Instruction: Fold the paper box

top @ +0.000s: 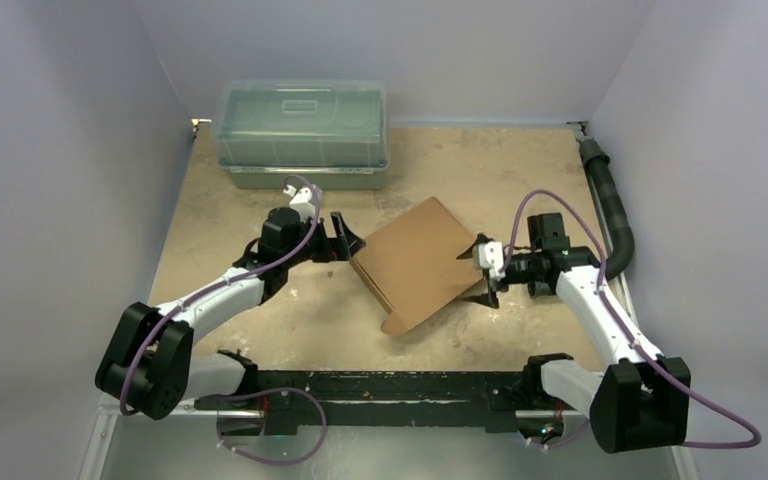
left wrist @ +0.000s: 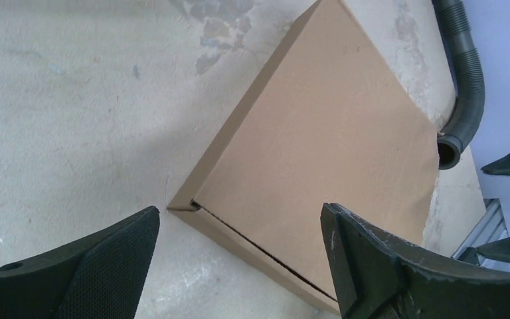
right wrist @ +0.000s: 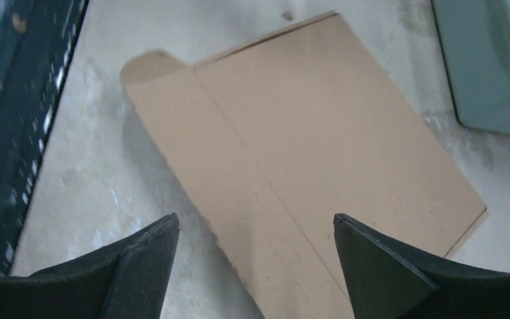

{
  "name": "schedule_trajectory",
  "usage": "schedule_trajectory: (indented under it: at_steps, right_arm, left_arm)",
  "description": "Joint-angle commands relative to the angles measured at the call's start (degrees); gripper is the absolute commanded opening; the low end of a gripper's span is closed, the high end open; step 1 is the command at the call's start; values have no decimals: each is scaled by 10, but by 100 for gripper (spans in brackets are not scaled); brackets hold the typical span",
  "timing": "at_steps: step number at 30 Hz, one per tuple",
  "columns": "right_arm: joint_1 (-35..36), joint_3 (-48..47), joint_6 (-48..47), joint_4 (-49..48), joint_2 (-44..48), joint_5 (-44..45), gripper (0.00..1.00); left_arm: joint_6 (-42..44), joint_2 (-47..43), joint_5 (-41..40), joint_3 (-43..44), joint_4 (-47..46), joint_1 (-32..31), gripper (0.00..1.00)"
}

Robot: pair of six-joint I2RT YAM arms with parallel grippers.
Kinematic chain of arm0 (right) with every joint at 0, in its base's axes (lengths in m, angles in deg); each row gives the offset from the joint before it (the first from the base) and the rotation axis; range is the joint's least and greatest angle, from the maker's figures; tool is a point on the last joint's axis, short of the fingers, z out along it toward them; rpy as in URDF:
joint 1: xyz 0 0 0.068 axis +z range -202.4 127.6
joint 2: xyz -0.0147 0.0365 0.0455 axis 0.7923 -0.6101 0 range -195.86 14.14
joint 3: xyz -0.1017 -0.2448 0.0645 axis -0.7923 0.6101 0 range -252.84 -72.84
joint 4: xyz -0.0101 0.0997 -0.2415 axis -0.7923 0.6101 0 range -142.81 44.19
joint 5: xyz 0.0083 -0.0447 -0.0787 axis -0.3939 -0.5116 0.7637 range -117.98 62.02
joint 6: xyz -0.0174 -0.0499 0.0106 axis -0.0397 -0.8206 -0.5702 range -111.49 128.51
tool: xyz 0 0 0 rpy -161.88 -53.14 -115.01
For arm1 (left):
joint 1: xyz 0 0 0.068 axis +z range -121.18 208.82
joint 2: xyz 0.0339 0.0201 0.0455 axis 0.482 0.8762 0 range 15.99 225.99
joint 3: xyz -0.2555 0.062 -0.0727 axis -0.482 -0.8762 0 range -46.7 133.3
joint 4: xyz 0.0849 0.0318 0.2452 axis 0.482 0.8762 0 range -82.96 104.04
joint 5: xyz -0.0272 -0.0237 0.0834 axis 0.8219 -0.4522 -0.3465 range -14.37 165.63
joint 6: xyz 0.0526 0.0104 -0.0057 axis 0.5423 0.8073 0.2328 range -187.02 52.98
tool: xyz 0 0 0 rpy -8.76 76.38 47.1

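Box (top: 415, 262) at middle of table (top: 520, 170), skewed, lid down, flat between the arms. Left gripper (top: 348, 240) just off its left corner, right gripper (top: 486, 270) close by its right edge; both spread wide, holding nothing. Front flap (top: 397, 322) with rounded tab seemingly untucked, sticking out above the table. Risks:
- skid or spin of the box under a one-sided push, given light cardboard
- lid spring-back with nothing pinning it
- crushed corrugation from a pinch across a crease
- finger snag in the seam gap at the left corner
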Motion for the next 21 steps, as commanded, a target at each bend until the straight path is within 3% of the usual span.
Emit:
schedule_trajectory:
  at_steps: [1,4,7,10,13,16,21]
  right_arm:
    - [-29,-77,292,-51,-10,-67,87]
    - [-95,-66,351,-48,-20,-133,86]
    - [-127,-69,416,-50,-48,-119,78]
    - [-163,-73,481,-67,-82,-111,53]
    - [-199,-61,605,-150,-101,-99,38]
    - [-233,-35,765,-256,-114,-73,38]
    - [-260,-23,781,-230,-158,-86,41]
  left_arm:
    - [52,4,10,22,-72,3,90]
    - [67,17,9,7,-112,3,89]
    - [76,35,12,-6,-150,3,88]
    - [94,60,10,5,-155,3,88]
    - [120,83,15,22,-158,2,87]
    - [142,104,20,42,-155,0,87]
    - [168,150,15,77,-146,-20,87]
